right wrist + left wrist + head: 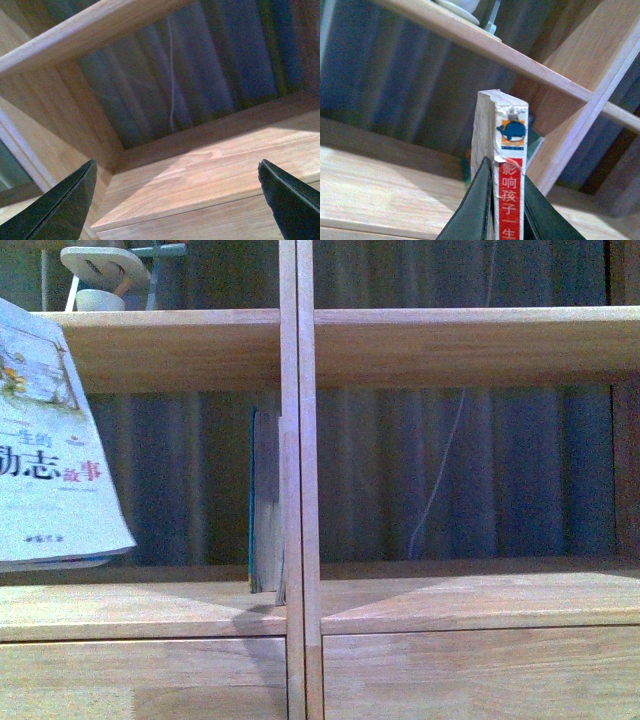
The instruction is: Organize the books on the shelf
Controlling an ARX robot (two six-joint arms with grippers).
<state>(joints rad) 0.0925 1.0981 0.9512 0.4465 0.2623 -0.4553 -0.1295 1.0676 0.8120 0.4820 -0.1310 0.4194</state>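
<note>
My left hand [506, 170] is clamped on the white paperback [509, 131], one dark finger on each cover, with the red-marked spine facing my wrist and the book's worn, chipped top corner rising above the fingertips. The book is thin and its paper cover is soft, so I judge it will flex if I push it by its far end. I would stand it upright first, then slide it in flat along the board rather than drop it. In the front view it hangs tilted at the far left, in front of the left column of the shelf [450, 600], its glossy illustrated cover towards the camera. My right hand [176, 162] is spread wide and holds nothing. It faces the right column, where it could steady a leaning book if needed. Further in, the light wood boards are smooth, square-edged and plainly grained. The teal book [264, 502] stands upright on the left column's board, tight against the central divider [300, 440]. It is thicker, with a pale page block. I think the best spot is just beside it, spine outward, without nudging it over. Behind the open back hangs a dark pleated curtain [520, 470] with a thin pale cord [441, 470].
</note>
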